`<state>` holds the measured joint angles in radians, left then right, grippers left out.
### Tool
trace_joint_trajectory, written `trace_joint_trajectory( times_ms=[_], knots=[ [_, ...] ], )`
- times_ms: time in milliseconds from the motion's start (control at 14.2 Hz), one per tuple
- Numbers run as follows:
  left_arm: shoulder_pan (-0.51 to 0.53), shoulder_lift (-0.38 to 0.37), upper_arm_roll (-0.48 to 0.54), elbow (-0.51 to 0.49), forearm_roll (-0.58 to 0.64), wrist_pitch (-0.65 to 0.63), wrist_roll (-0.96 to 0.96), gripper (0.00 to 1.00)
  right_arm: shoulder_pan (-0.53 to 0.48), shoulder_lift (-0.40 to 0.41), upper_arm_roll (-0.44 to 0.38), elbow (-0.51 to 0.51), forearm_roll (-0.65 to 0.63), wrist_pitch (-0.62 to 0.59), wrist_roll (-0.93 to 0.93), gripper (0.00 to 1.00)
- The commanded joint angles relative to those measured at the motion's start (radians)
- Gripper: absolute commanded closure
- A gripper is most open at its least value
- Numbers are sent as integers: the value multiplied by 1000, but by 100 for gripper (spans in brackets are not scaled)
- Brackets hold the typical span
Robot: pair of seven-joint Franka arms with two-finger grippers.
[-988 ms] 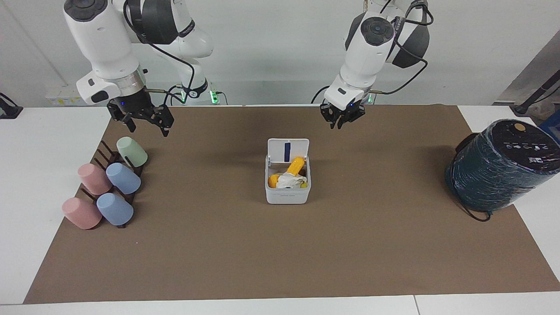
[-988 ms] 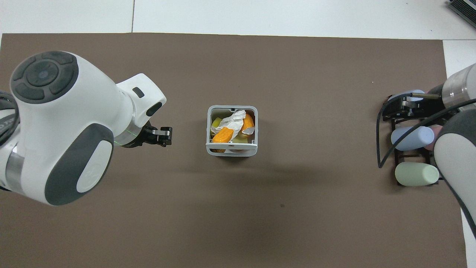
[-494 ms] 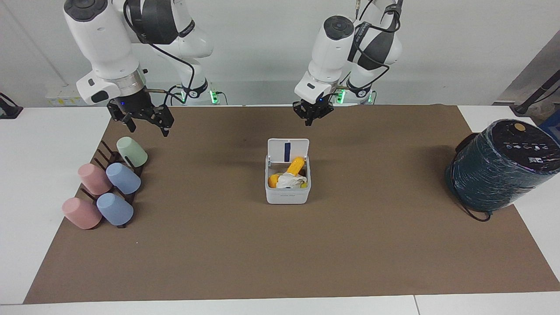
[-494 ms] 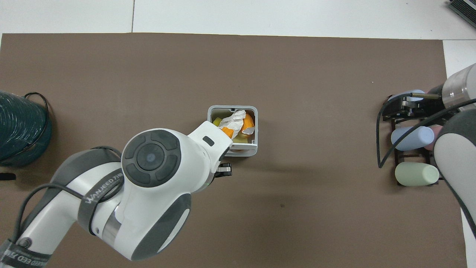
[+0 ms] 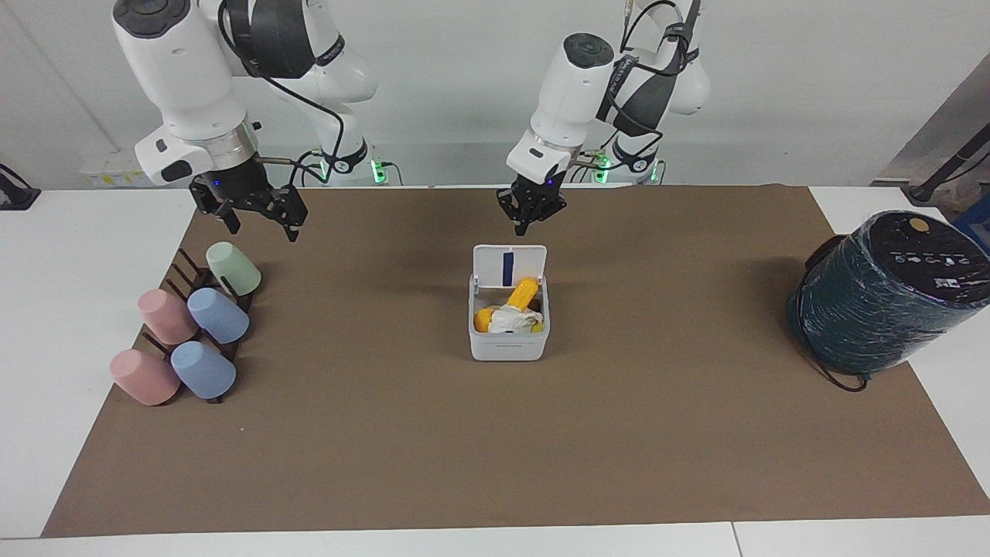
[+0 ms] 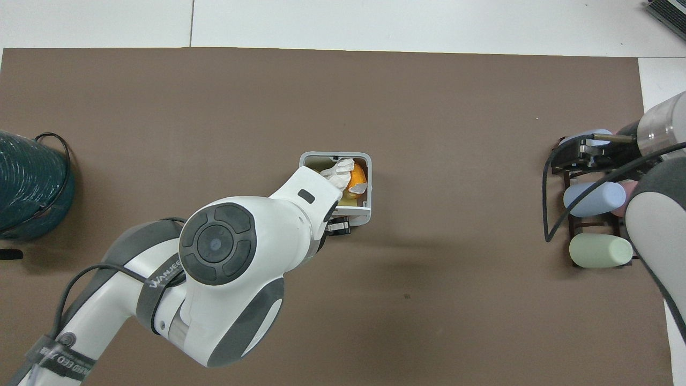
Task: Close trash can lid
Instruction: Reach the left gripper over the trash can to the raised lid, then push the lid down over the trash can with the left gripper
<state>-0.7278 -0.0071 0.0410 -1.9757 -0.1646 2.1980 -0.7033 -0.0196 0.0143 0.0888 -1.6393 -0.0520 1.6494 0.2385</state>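
The trash can [image 5: 508, 345] stands mid-mat, a small white square bin holding orange and yellow scraps and crumpled white paper. Its lid [image 5: 509, 265] stands upright on the edge nearer to the robots, blue strip showing. In the overhead view the trash can [image 6: 335, 156] is partly covered by my left arm, and the lid [image 6: 355, 213] shows edge-on. My left gripper [image 5: 523, 227] hangs shut and empty above the mat just on the robots' side of the lid, not touching it; its tip shows in the overhead view [image 6: 340, 228]. My right gripper [image 5: 259, 220] waits open over the cup rack.
A dark rack with several pastel cups [image 5: 189, 329] lies at the right arm's end of the mat, also in the overhead view [image 6: 595, 225]. A large dark-teal wrapped cylinder [image 5: 882, 294] with a cable stands at the left arm's end, also in the overhead view [image 6: 29, 187].
My left arm has swung in from its own end of the table toward the middle, bringing its gripper close over the upright lid. The right arm, bin and lid have not moved.
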Motion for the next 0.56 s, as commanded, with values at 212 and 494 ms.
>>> trace_joint_trajectory(
  times_ms=[212, 494],
  knots=[
    [27, 85, 7, -2, -55, 245, -15, 100, -14, -19, 8, -19, 12, -2, -19, 0],
    [63, 139, 7, 46, -75, 302, -13, 100, -14, -19, 8, -19, 11, -2, -19, 0]
  ],
)
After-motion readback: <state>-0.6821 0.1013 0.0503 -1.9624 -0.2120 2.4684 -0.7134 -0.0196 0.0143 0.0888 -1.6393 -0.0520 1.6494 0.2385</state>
